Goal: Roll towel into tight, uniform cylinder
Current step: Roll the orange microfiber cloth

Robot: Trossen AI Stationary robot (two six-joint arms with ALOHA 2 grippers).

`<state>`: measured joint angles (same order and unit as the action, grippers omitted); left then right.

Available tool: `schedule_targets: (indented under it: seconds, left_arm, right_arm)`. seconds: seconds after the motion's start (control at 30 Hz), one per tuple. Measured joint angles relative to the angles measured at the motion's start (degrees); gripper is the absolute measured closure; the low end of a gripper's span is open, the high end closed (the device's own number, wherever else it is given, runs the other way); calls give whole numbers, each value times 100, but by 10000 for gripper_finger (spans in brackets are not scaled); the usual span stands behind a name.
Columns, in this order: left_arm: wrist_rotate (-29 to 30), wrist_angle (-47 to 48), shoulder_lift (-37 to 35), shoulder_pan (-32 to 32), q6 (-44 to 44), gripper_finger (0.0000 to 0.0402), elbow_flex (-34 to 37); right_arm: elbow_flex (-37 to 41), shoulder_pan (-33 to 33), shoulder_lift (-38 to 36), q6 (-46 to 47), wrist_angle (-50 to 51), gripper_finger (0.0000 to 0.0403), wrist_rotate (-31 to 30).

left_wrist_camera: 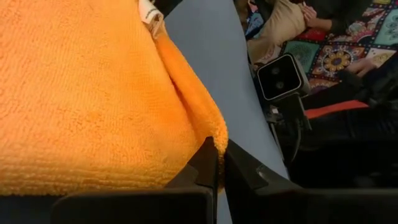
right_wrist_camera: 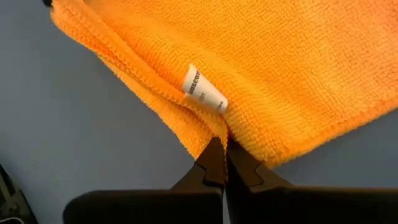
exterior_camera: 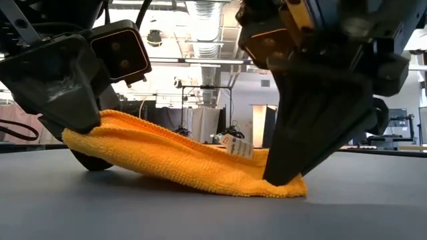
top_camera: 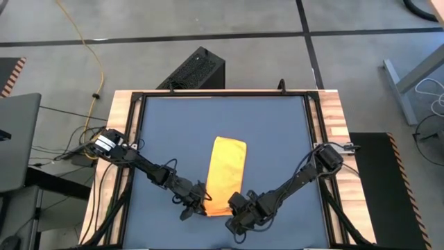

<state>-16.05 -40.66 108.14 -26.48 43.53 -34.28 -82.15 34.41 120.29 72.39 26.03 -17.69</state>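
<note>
The yellow towel [top_camera: 227, 173] lies folded into a long strip on the dark blue table [top_camera: 277, 132], running from the far side toward the near edge. A small white tag [right_wrist_camera: 203, 90] sits at its near end. My left gripper [top_camera: 200, 203] is shut on the near left corner, and my right gripper [top_camera: 234, 208] is shut on the near right corner beside the tag. In the low view the left corner [exterior_camera: 93, 130] is raised off the table, and the cloth sags down toward the right corner [exterior_camera: 293, 187], which is at the tabletop. My left gripper pinches the towel's near left corner [left_wrist_camera: 214, 140] between its two fingertips, coming slanting down from the far left. That corner is lifted off the table and the cloth droops away from it. My right gripper pinches the near right corner [right_wrist_camera: 217, 134], just below the white tag, between its two fingers. It holds more than one layer at the edge. The fingers slant steeply down from the far right, and the corner sits low at the tabletop.
A wooden rim [top_camera: 118, 139] frames the table. A black box [top_camera: 194, 69] stands on the floor past the far edge. A small camera [left_wrist_camera: 283, 76] sits at the table's edge, and seated people [left_wrist_camera: 292, 18] show beyond it.
</note>
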Motion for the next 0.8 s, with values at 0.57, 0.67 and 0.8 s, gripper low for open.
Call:
schedule_targets:
  seconds: [0.57,0.67,0.8]
  left_arm:
    - [718,2959,-2143,-103,-1563,336,98]
    - [1484,2218,-2401,-602,-2602,335,74]
    - [2434,1477,-2232,-1163,-3865,335,68]
  right_arm:
    - [-7,-56,72,126,34,386,170]
    - [-7,-80,74,125,38,386,168]
    - [-3,-80,79,125,38,386,166]
